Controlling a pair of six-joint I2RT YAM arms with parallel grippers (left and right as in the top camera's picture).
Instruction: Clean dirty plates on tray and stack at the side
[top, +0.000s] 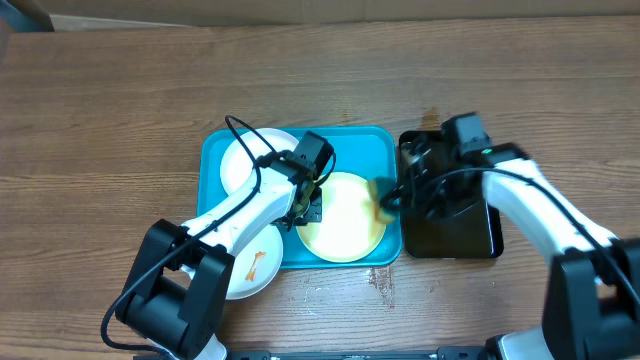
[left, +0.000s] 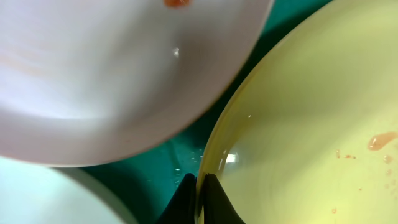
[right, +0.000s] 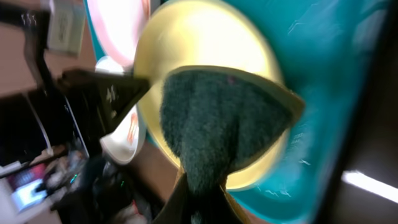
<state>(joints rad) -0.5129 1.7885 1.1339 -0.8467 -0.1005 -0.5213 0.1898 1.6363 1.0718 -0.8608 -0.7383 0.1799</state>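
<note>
The turquoise tray (top: 380, 145) lies mid-table. A pale green-yellow plate (top: 345, 225) sits at its right front, with orange specks (left: 380, 140). My left gripper (top: 308, 205) is shut on this plate's left rim (left: 200, 185). My right gripper (top: 388, 200) is shut on a sponge with a dark green pad and yellow edge (right: 214, 118), which it holds above the plate's right side (right: 205, 43). A white plate (top: 250, 160) lies at the tray's back left (left: 112, 74). Another white plate with orange smears (top: 255, 268) overhangs the tray's front left corner.
A smaller black tray (top: 455, 230) lies just right of the turquoise tray, under my right arm. Bare wooden table (top: 100, 120) lies all round. The left arm crosses over the front left plate.
</note>
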